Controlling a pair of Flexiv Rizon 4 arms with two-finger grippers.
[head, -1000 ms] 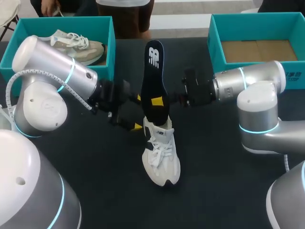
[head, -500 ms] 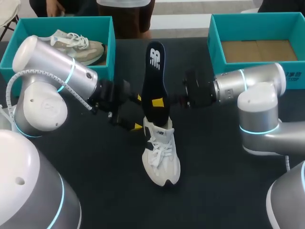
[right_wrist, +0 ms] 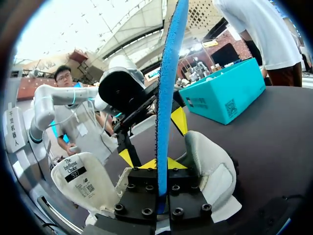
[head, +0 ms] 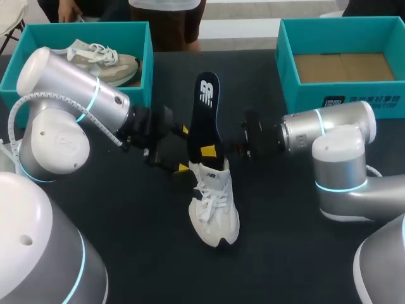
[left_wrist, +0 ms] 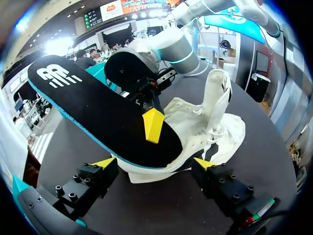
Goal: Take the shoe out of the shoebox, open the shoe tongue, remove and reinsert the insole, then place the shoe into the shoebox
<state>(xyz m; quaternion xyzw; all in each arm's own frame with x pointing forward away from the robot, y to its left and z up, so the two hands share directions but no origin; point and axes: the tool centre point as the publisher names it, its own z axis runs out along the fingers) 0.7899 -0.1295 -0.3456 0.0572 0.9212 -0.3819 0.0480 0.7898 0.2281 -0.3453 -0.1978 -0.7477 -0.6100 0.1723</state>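
A white lace-up shoe (head: 214, 209) stands on the black table, toe toward the front edge. The black insole (head: 204, 117) with a blue edge rises steeply from the shoe's opening, its lower end at the heel. My right gripper (head: 209, 151) is shut on the insole's lower part. In the right wrist view the insole (right_wrist: 167, 93) shows edge-on between the right gripper (right_wrist: 160, 164) tips, with the shoe's tongue (right_wrist: 80, 180) pulled forward. My left gripper (head: 184, 149) stands open, both fingers to the left of the heel. The left wrist view shows the left gripper (left_wrist: 154, 164) open before the shoe (left_wrist: 208, 120) and insole (left_wrist: 93, 107).
A teal shoebox (head: 148, 58) at the back left holds a second, beige shoe (head: 104, 60). Another teal shoebox (head: 288, 60) at the back right shows only its cardboard floor. Bare black table lies in front of the shoe.
My right arm has brought the insole down and a little toward the front, so its lower end sits deeper in the shoe. The left arm and the shoe have stayed still.
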